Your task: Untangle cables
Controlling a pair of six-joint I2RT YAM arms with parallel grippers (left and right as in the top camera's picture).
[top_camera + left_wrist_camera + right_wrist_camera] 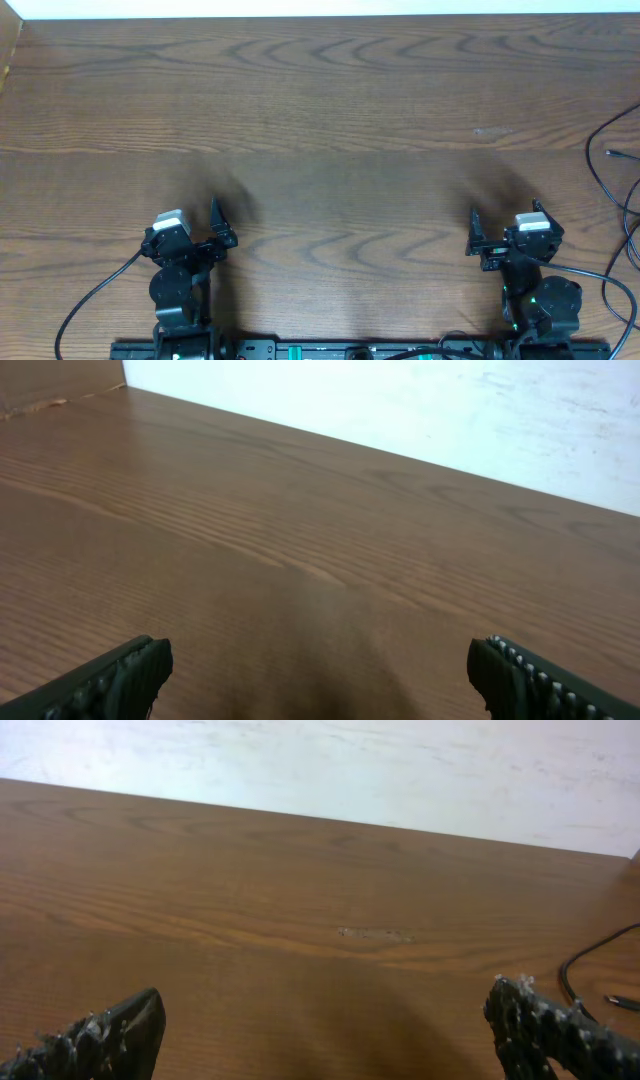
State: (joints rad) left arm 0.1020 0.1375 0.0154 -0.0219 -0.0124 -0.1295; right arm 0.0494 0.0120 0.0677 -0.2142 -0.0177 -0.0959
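Note:
Thin black cables (pixel 589 158) curve along the far right edge of the wooden table (pixel 330 120), and a loose plug end (pixel 612 153) lies beside them. The right wrist view shows a stretch of the same cable (pixel 566 968) and its plug end (pixel 621 1003) at right. My left gripper (pixel 193 217) hovers near the front left, open, with bare wood between its fingers (pixel 320 660). At the front right, well short of the cables, my right gripper (pixel 503 222) is also open and holds nothing (pixel 325 1005).
A white wall (pixel 330 765) borders the table's far edge. Thicker black arm cables trail from the left wrist and the right wrist. A pale scuff mark (pixel 492 131) sits on the wood.

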